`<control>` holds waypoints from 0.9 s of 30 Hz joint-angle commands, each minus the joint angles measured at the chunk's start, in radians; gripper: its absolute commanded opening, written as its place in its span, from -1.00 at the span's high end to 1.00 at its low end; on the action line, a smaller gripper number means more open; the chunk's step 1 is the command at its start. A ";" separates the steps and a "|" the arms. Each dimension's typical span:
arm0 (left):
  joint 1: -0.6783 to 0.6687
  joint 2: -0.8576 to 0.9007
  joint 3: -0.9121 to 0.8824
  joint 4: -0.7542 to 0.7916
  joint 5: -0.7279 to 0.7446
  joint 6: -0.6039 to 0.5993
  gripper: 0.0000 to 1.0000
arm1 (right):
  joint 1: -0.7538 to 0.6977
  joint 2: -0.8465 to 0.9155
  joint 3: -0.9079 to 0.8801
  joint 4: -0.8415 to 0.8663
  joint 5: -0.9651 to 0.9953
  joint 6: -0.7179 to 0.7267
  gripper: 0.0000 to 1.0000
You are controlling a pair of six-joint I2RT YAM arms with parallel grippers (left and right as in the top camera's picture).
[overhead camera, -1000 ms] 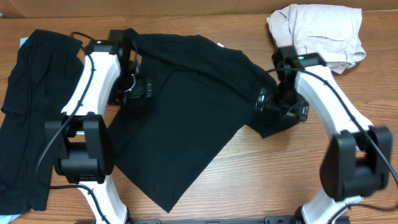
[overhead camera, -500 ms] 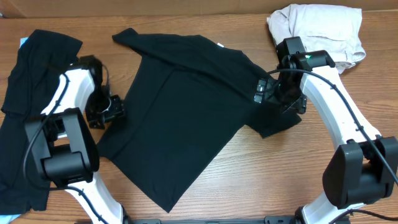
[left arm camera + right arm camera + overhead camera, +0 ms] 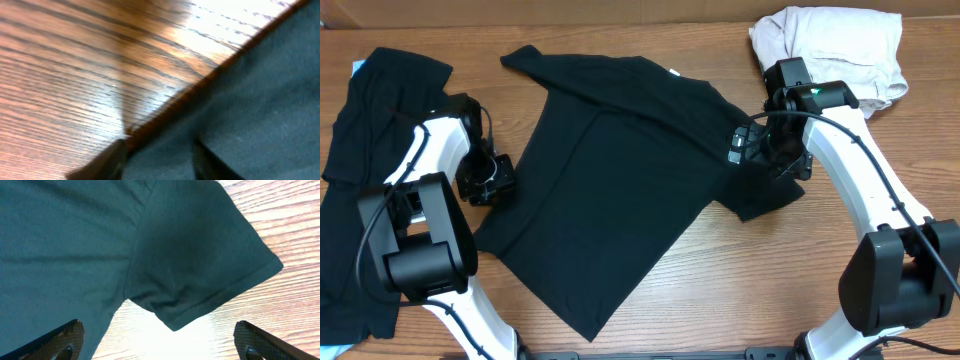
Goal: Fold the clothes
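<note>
A black T-shirt (image 3: 620, 190) lies spread flat on the wooden counter (image 3: 740, 290), turned at a slant, with its neck toward the far side and one bottom corner toward the near edge; a small white label (image 3: 675, 72) shows at the neck.

The left tool (image 3: 485, 182) sits low at the shirt's left edge, beside the body of the shirt; in the left wrist view its two fingers (image 3: 110, 159) are blurred and very close to the counter; they stand apart, one at the line of the hem and the other over the cloth, with the shirt's edge running between them; they are not closed on the fabric, and whether they touch it I cannot tell.

The right tool (image 3: 748, 147) hangs over the shirt near its right shoulder, above the cloth; in the right wrist view its fingertips (image 3: 60, 339) are spread wide at the two lower corners with nothing held between them; below them lies the right sleeve (image 3: 200, 265), flat on the counter, its hem toward bare wood, with a few creases near the underarm.

A second black garment (image 3: 365, 170) lies along the counter's left side, apart from the T-shirt, with the left arm between the two; a beige cloth (image 3: 830, 45) is bunched at the far right corner, just beyond the right arm.
</note>
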 commanded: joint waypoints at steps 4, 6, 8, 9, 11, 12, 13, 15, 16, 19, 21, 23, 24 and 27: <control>0.007 0.008 -0.008 0.014 -0.005 -0.002 0.63 | -0.001 -0.003 0.007 0.010 -0.006 -0.012 -0.99; 0.007 0.008 -0.008 0.014 -0.005 -0.002 0.74 | -0.001 -0.003 0.007 0.014 -0.006 -0.012 -0.99; 0.007 0.008 -0.008 0.014 -0.005 -0.002 0.85 | -0.001 -0.003 0.007 0.016 -0.006 -0.012 -0.99; 0.007 0.008 -0.008 0.014 -0.005 -0.002 0.87 | -0.001 -0.003 0.007 0.017 -0.006 -0.012 -0.99; 0.007 0.008 -0.008 0.014 -0.005 -0.002 0.92 | -0.001 -0.003 0.007 0.018 -0.006 -0.012 -0.99; 0.007 0.008 -0.008 0.014 -0.005 -0.002 0.91 | -0.001 -0.003 0.007 0.019 -0.006 -0.012 -0.99; 0.007 0.008 -0.008 0.014 -0.005 -0.002 0.92 | -0.001 -0.003 0.007 0.019 -0.006 -0.012 -0.99; 0.007 0.008 -0.008 0.019 -0.005 -0.002 0.92 | -0.001 -0.003 0.007 0.021 -0.006 -0.012 -0.99; 0.007 0.008 -0.008 0.023 -0.005 -0.002 0.92 | -0.001 -0.003 0.007 0.022 -0.006 -0.012 -0.99; 0.010 0.008 0.020 0.027 -0.004 0.001 0.92 | -0.001 -0.003 0.007 0.023 -0.006 -0.012 -0.99; 0.010 0.008 0.078 0.012 -0.004 0.001 0.92 | -0.001 -0.003 0.007 0.027 -0.006 -0.012 -0.99; 0.010 0.008 0.151 -0.009 -0.004 0.001 0.92 | -0.001 -0.003 0.007 0.032 -0.006 -0.012 -0.99; 0.010 0.008 0.220 -0.022 -0.005 0.001 0.92 | -0.001 -0.003 0.007 0.034 -0.006 -0.012 -0.99; 0.010 0.008 0.354 -0.023 -0.019 0.002 0.92 | -0.001 -0.003 0.007 0.037 -0.006 -0.012 -0.99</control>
